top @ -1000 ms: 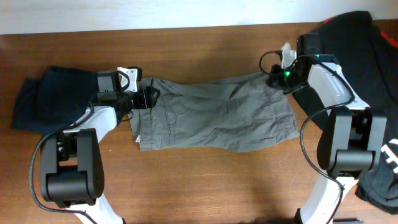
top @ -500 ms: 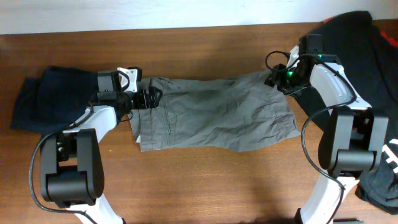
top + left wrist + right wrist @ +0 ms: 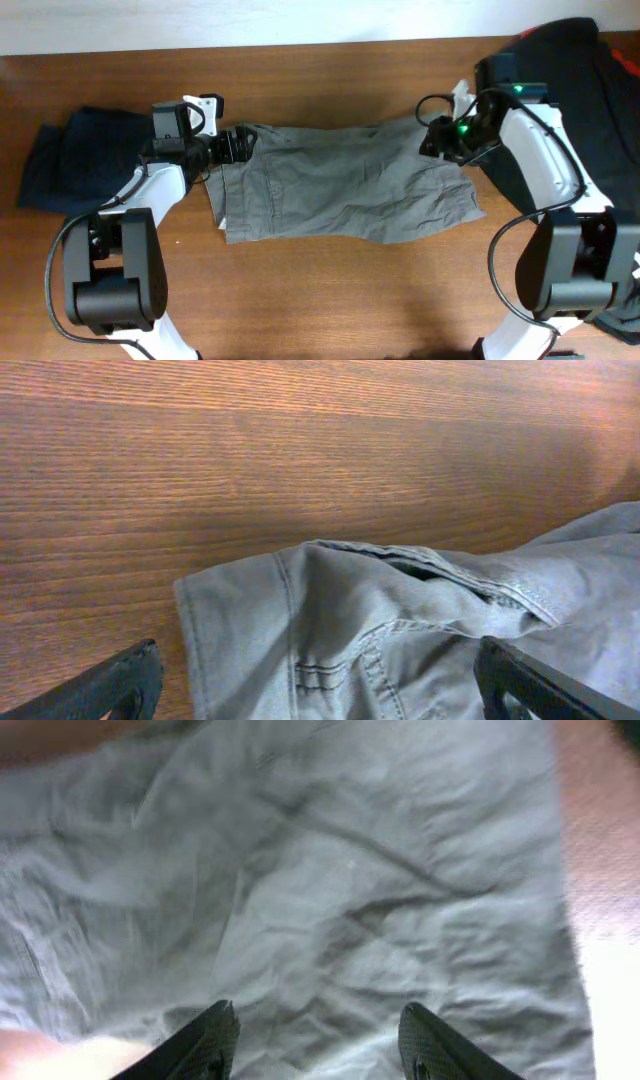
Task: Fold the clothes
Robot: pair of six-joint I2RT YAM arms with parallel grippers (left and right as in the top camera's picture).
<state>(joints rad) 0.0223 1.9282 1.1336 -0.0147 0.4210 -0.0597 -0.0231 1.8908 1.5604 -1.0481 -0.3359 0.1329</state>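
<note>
Grey shorts (image 3: 345,185) lie spread flat across the middle of the wooden table (image 3: 330,290). My left gripper (image 3: 232,146) hovers at their left end, over the waistband corner. In the left wrist view this gripper (image 3: 318,685) is wide open, and the stitched grey cloth (image 3: 400,630) lies between and under its fingers (image 3: 115,682), not pinched. My right gripper (image 3: 437,140) is over the shorts' upper right part. In the right wrist view it (image 3: 318,1040) stands open above wrinkled grey fabric (image 3: 330,870), holding nothing.
A navy garment (image 3: 80,160) lies bunched at the table's left end, just behind my left arm. A black garment with red trim (image 3: 590,80) fills the right edge. The table's back edge meets a white wall.
Both grippers have opened. The right one let go of the shorts' upper right corner and came slightly inward over the cloth. The left one shifted a little toward the back.
</note>
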